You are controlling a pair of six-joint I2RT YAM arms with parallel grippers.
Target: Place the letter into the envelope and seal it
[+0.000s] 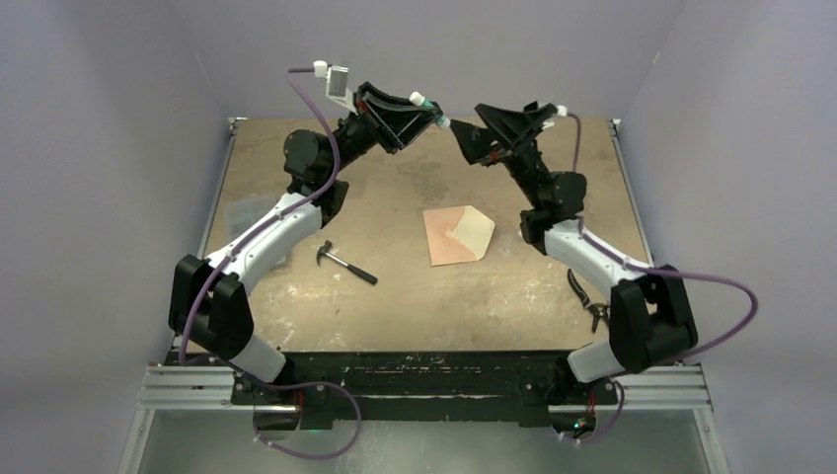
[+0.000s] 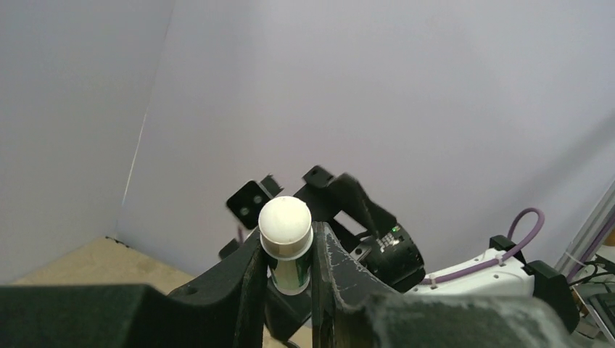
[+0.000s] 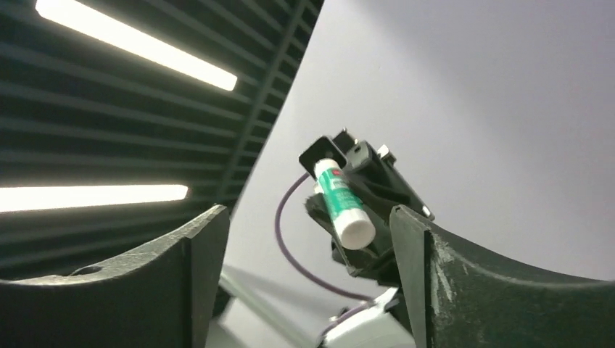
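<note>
Tabletop [image 1: 395, 306]: envelope [image 1: 457, 235] apart; left end effector [image 2: 288, 239] clamps glue stick [image 3: 342, 206], right end effector [image 3: 308, 217] agape, seemingly empty.

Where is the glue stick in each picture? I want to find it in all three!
Top external: the glue stick is high up near the middle, held in the left gripper.
Left wrist: it is at the bottom middle, with its white cap facing the camera.
Right wrist: it is in the middle, slanting down to the right with the cap lowest.
Shared landmark: the black left gripper clamped on it shows in all three views.
</note>
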